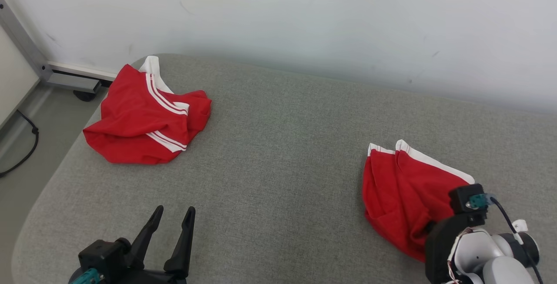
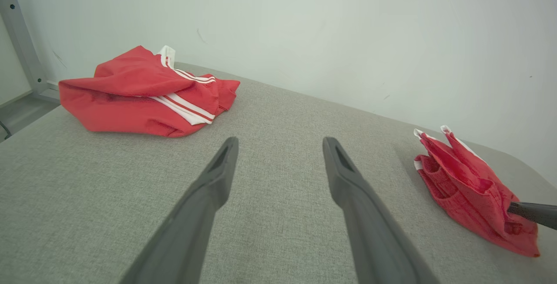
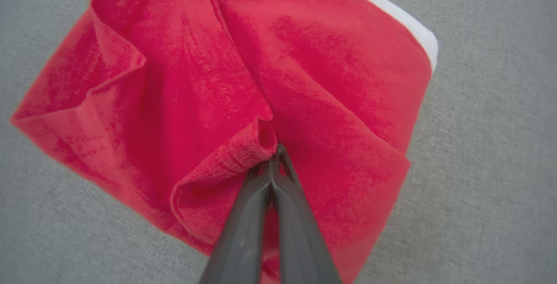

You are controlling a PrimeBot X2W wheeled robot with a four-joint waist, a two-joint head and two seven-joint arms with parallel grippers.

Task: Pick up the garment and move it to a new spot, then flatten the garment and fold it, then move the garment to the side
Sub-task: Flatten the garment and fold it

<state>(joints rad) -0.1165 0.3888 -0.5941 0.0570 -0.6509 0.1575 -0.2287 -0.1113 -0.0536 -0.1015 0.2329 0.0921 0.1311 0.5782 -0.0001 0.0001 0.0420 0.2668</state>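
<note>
The garment (image 1: 400,188) is a crumpled red piece with white trim, lying at the right of the grey padded table (image 1: 278,166). My right gripper (image 3: 274,155) is shut on a fold of its red cloth near the front edge. The garment (image 3: 196,79) spreads out beyond those fingers in the right wrist view. From the left wrist view the garment (image 2: 470,188) bunches upward, with the right gripper (image 2: 513,208) entering it from the right. My left gripper (image 1: 174,210) stands open over bare table at the lower left, its fingers (image 2: 217,175) spread wide with nothing between them.
A second red garment with white stripes (image 1: 139,118) lies bunched at the table's far left corner (image 2: 139,92). A pale wall runs behind the table. Left of the table are a metal frame (image 1: 26,45) and a black cable (image 1: 26,145) on the floor.
</note>
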